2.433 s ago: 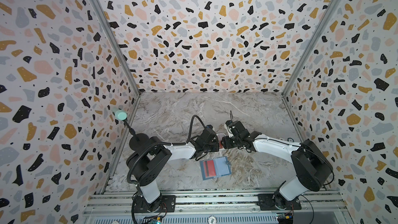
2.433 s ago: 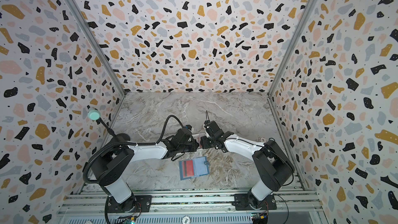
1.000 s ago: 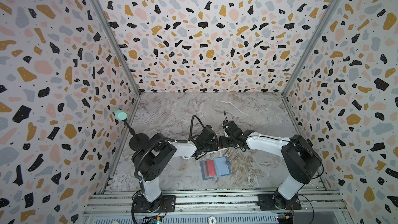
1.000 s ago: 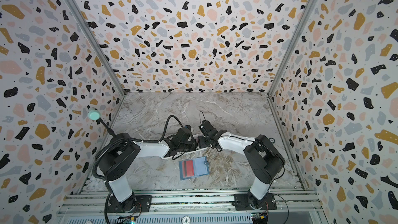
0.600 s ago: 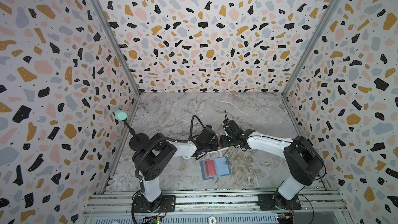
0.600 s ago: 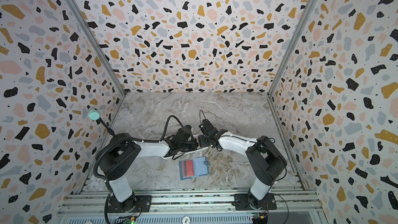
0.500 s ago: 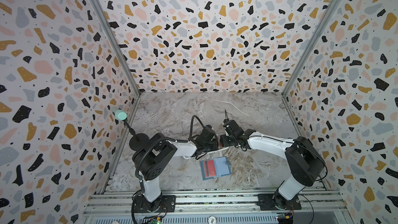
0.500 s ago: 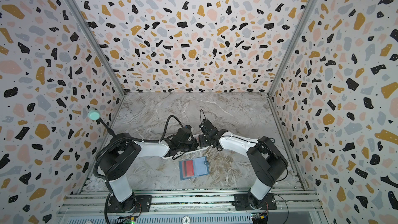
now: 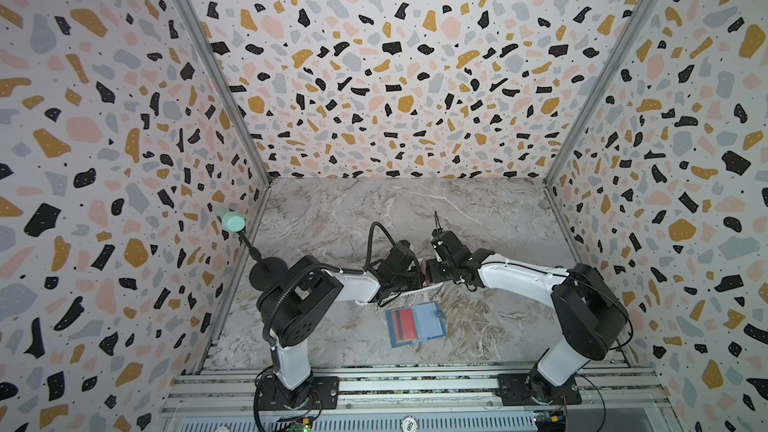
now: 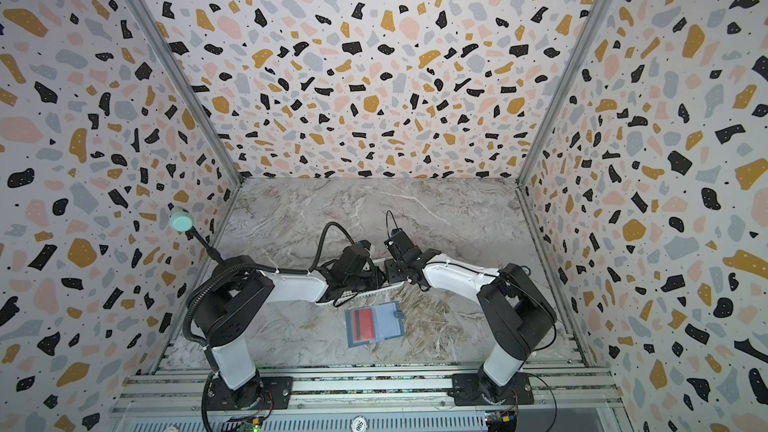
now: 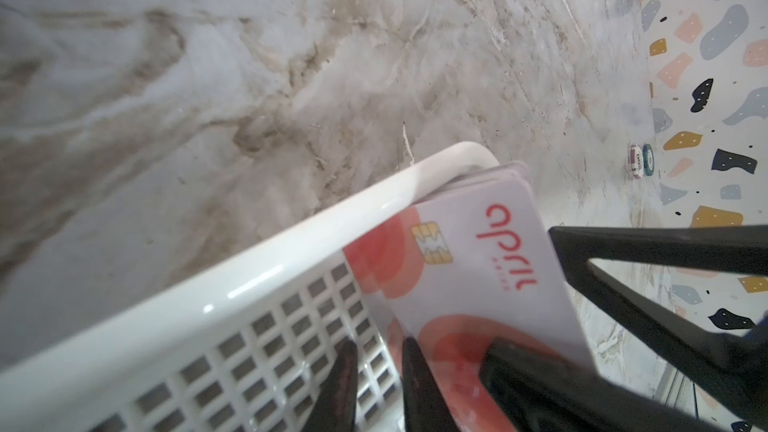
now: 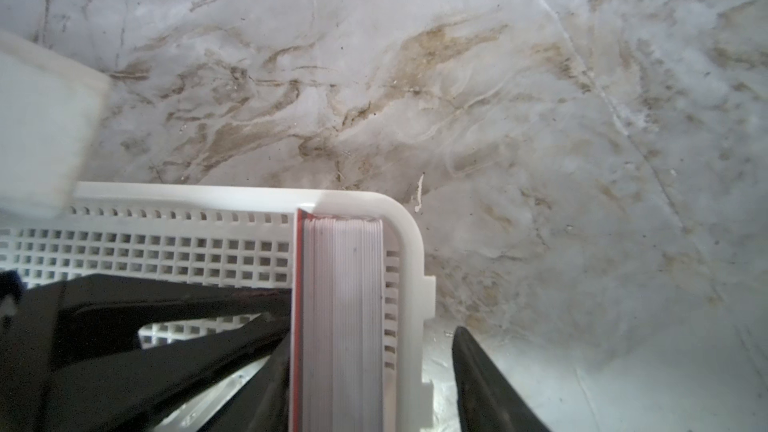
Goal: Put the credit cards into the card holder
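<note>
The card holder (image 9: 430,320) (image 10: 388,320) lies open on the marble floor in both top views, with a red credit card (image 9: 401,324) (image 10: 361,322) in its left pocket. A stack of credit cards (image 12: 345,305) (image 11: 478,263) stands on edge in the corner of a white slotted basket (image 11: 291,243) (image 12: 249,193). My right gripper (image 12: 372,334) (image 9: 432,274) is open and straddles the stack and the basket's end wall. One finger touches the stack's red side; the other stands outside the wall. My left gripper (image 11: 379,344) (image 9: 409,280) is inside the basket beside the stack, slightly open with nothing between its fingers.
A teal-topped stand (image 9: 232,222) rises at the left wall. Two small round chips (image 11: 642,160) lie at the foot of a patterned wall. Terrazzo walls close in three sides. The basket (image 9: 399,295) sits just behind the card holder.
The left gripper's jaws have parted a little. Both grippers stay together over the basket, and the card holder has not moved.
</note>
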`<state>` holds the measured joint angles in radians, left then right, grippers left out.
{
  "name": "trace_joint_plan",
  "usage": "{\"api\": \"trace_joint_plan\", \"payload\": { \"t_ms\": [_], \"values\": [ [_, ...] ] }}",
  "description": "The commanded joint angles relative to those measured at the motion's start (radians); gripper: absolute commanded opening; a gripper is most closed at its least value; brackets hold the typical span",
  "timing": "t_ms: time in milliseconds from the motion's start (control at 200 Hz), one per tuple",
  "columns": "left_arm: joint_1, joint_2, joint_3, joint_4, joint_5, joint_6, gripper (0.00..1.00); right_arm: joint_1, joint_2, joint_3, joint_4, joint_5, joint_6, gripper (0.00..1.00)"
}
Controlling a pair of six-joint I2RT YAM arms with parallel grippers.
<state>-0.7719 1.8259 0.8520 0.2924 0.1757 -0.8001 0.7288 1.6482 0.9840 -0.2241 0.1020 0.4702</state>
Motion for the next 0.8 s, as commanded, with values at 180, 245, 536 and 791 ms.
{"api": "trace_joint_plan", "payload": {
  "t_ms": [180, 245, 536, 791],
  "values": [
    [0.005, 0.036, 0.013, -0.009, 0.016, 0.006, 0.24, 0.006, -0.067, 0.022, -0.039, 0.012, -0.009, 0.58],
    [0.005, 0.036, 0.012, -0.006, 0.016, 0.005, 0.24, 0.011, -0.079, 0.022, -0.045, 0.018, -0.010, 0.57],
    [0.006, 0.041, 0.015, -0.002, 0.020, 0.004, 0.24, 0.038, -0.101, 0.011, -0.049, 0.022, 0.002, 0.37],
    [0.005, 0.040, 0.013, 0.000, 0.022, 0.001, 0.24, 0.057, -0.084, 0.001, -0.035, 0.021, 0.014, 0.19]
  ]
}}
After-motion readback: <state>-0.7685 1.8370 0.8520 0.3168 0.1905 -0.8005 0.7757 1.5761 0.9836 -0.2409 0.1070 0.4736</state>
